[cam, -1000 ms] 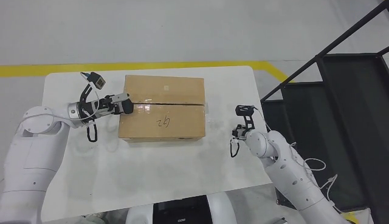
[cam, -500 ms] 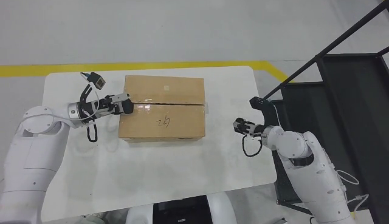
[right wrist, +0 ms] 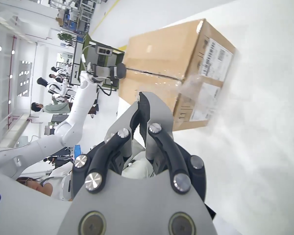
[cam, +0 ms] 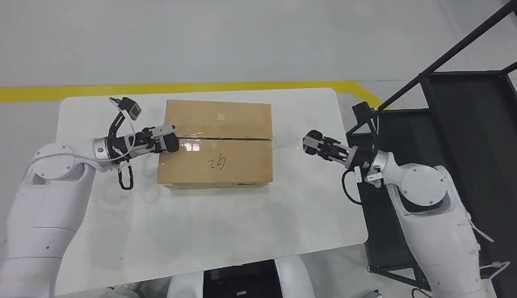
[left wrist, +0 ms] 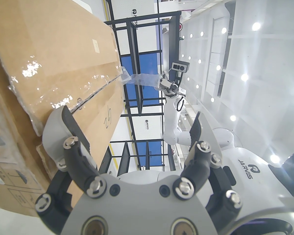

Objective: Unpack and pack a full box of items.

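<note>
1. Top view: a closed brown cardboard box (cam: 216, 140) sits in the middle of the white counter (cam: 202, 233).
2. The left tool (cam: 167, 139) is at the box's left end, right by the taped seam. Its fingers are spread wide and hold nothing. One finger is at the box's top edge.
3. The right tool (cam: 312, 143) is off the box's right end, near it but apart. Its fingers are pinched together on a strip of clear sticky tape (left wrist: 142, 80).
4. The tape runs from the seam's end to the right tool.
</note>
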